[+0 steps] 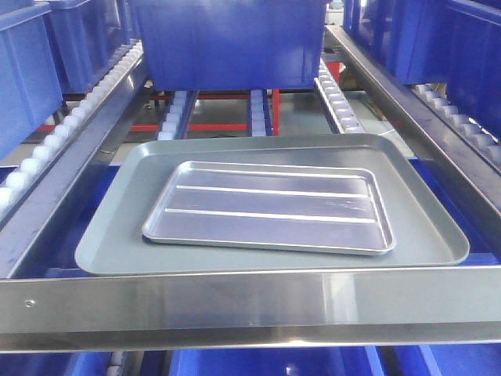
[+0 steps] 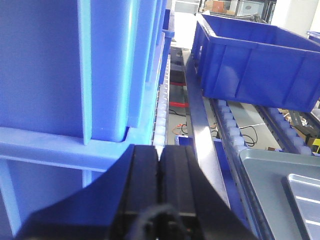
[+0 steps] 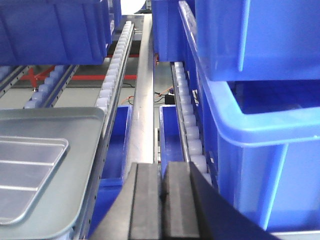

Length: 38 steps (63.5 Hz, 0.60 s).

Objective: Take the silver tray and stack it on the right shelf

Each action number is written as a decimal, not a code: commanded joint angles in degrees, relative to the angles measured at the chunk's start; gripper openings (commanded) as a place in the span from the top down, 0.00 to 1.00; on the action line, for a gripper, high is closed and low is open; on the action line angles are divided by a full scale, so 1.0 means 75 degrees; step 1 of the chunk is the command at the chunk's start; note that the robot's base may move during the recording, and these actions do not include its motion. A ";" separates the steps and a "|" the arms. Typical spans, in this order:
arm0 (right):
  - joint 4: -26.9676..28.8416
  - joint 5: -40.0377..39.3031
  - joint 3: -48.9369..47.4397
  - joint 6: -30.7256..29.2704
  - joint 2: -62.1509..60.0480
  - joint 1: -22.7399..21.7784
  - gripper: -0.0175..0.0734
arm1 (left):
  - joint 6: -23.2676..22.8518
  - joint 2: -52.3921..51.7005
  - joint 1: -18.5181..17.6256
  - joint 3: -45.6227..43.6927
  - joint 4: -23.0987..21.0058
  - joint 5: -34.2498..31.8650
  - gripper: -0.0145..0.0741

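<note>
Silver tray (image 1: 270,207) lies inside a grey tray (image 1: 109,235) on the roller shelf (image 1: 250,301), blue bins (image 1: 227,39) around; both grippers, left (image 2: 159,155) and right (image 3: 162,192), are clenched, empty.

— What do I have on the silver tray (image 1: 268,207)?

— I see it lying flat, shiny, rectangular with rounded corners, a raised rim and two long ribs across its base. It rests inside a larger dull grey tray (image 1: 117,235), roughly centred, long side towards me.

— And the right shelf (image 1: 250,301)?

— I see its broad brushed-steel front bar just in front of both trays, with lanes of small white rollers sloping up behind and steel rails along each side.
</note>
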 commanded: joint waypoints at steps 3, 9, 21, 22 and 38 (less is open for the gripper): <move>0.0041 -0.0795 -0.0148 0.0057 -0.0164 -0.0061 0.75 | 0.0013 -0.0101 0.0003 0.0140 -0.0046 -0.0705 0.95; 0.0041 -0.0795 -0.0148 0.0057 -0.0164 -0.0061 0.75 | 0.0013 -0.0101 0.0003 0.0140 -0.0046 -0.0705 0.95; 0.0041 -0.0795 -0.0148 0.0057 -0.0164 -0.0061 0.75 | 0.0013 -0.0101 0.0003 0.0140 -0.0046 -0.0705 0.95; 0.0041 -0.0795 -0.0148 0.0057 -0.0164 -0.0061 0.75 | 0.0013 -0.0101 0.0003 0.0140 -0.0046 -0.0705 0.95; 0.0041 -0.0795 -0.0148 0.0057 -0.0164 -0.0061 0.75 | 0.0013 -0.0101 0.0003 0.0140 -0.0046 -0.0705 0.95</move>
